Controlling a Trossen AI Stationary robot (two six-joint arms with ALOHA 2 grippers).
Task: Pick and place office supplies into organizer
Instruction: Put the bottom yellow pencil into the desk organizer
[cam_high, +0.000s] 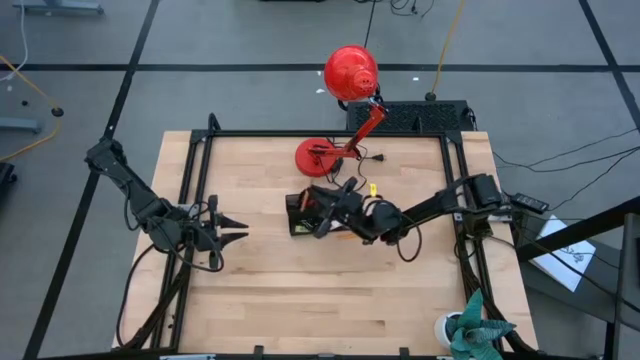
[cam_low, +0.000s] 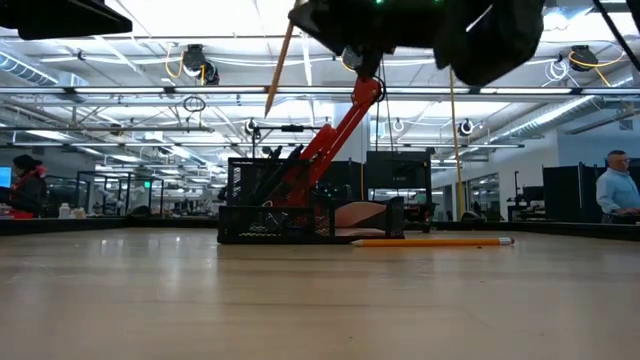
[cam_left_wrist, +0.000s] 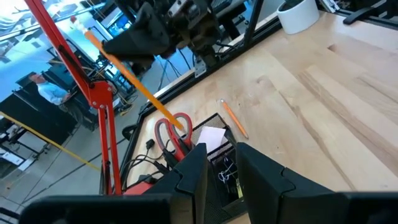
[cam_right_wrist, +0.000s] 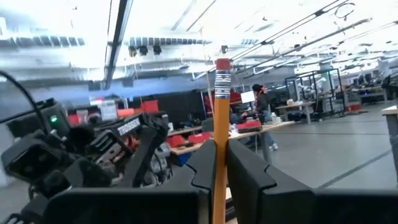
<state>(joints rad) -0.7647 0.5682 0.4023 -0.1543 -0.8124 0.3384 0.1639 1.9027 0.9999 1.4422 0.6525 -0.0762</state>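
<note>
Organizer: the small black wire-mesh desk organizer (cam_high: 300, 214) stands near the middle of the light wooden tabletop (cam_high: 300, 300), a little toward the far edge, just in front of the round base of the red desk lamp (cam_high: 345, 110).

Already inside: red-handled scissors (cam_left_wrist: 176, 130) stand in it, a pale pink sticky-note pad (cam_left_wrist: 213, 137) lies in a compartment, and small black clips (cam_left_wrist: 225, 169) sit in another beside it; the low view shows dark upright items in the taller section, too dim to name.

In hand: the right gripper (cam_right_wrist: 221, 165) is clamped on a long orange pencil with a red eraser (cam_right_wrist: 221, 112), held tilted above the organizer; the low view shows the pencil (cam_low: 279, 62) well clear of the rim, not yet lowered in.

Still on the table: a second orange pencil (cam_low: 432, 241) lies flat just beside the organizer, on the side toward the right edge of the tabletop.

Left arm: the left gripper (cam_high: 232, 228) waits near the left edge of the tabletop, fingers narrowly parted and empty, pointing toward the organizer.

Progress, as I judge it: well along. Left to do: drop the held pencil into a compartment, then fetch the loose pencil. A tiny yellow piece (cam_high: 372, 187) near the lamp base is just a tag on the right arm.
</note>
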